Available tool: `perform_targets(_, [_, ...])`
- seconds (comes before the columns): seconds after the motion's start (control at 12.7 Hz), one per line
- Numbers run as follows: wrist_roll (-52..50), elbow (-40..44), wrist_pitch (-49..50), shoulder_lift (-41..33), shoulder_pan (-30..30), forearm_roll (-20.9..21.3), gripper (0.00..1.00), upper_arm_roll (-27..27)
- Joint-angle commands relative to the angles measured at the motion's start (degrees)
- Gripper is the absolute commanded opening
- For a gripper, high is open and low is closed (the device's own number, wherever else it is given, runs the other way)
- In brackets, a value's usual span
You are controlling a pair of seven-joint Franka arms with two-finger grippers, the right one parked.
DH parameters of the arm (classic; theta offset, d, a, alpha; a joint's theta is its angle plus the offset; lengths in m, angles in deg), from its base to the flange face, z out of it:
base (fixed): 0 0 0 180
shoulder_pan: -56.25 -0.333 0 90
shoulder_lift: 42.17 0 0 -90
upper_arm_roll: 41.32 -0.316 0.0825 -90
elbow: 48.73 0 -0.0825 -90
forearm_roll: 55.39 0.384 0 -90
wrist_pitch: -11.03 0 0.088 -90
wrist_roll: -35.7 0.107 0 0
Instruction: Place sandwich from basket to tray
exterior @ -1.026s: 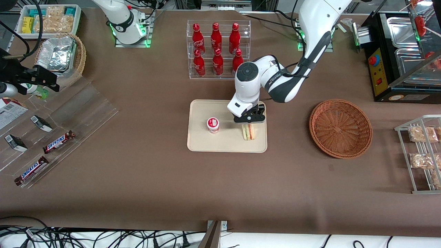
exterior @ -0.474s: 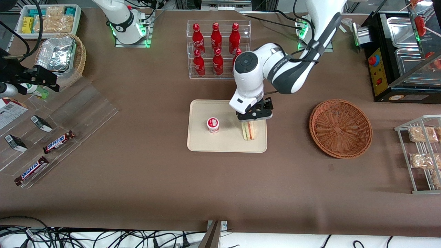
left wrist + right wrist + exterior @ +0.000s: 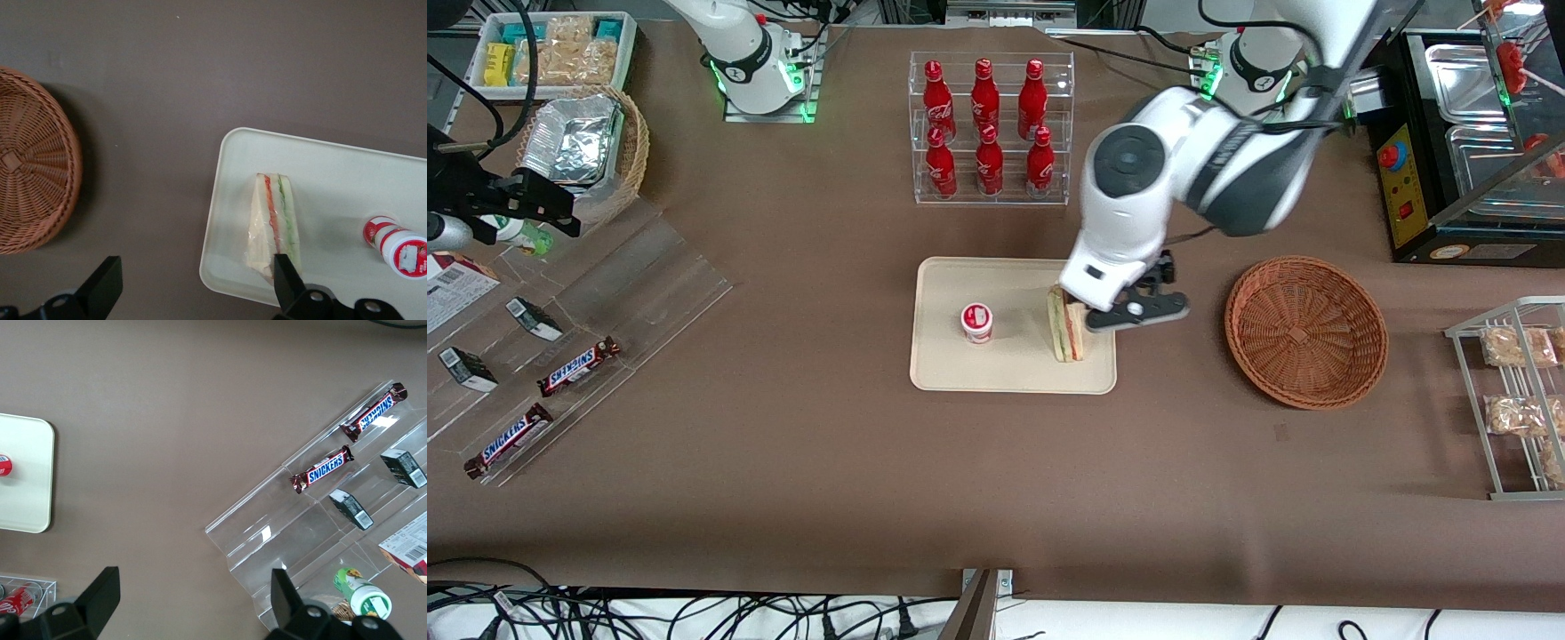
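End effector (image 3: 1138, 311): hangs above the bench (image 3: 783, 462), over the gap between tray (image 3: 943, 373) and basket (image 3: 1305, 331), right of centre in the front view; its two fingers (image 3: 100, 287) stand wide apart, holding nothing. The fingers show below the arm in the front view; the wrist camera shows their spread. Sandwich (image 3: 275, 220): on the tray, at the edge nearest the basket. The wrist view shows most of its wedge. Red-and-white cup (image 3: 976, 322): also on the tray. The basket holds nothing.
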Motion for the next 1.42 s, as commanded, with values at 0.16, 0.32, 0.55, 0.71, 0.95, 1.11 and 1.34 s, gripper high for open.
perform_targets(0.16, [14.59,6.77,9.69,-0.10,-9.68,-3.76,1.00,0.53])
perform_targets(0.32, [18.81,6.86,9.69,-0.45,-11.54,-3.85,1.00,0.18])
perform_targets(0.55, [29.25,6.86,9.69,-2.55,-11.63,-8.92,1.00,-7.17])
perform_targets(0.71, [35.16,6.78,9.69,-3.52,-11.37,-11.58,1.00,-11.76])
perform_targets(0.95, [39.82,6.77,9.78,-3.53,-11.45,-11.67,1.00,-14.84])
perform_targets(1.11, [42.99,6.77,9.78,-3.62,-11.54,-11.76,1.00,-15.38])
perform_targets(1.34, [45.45,6.77,9.78,-3.44,-11.63,-12.72,1.00,-15.47])
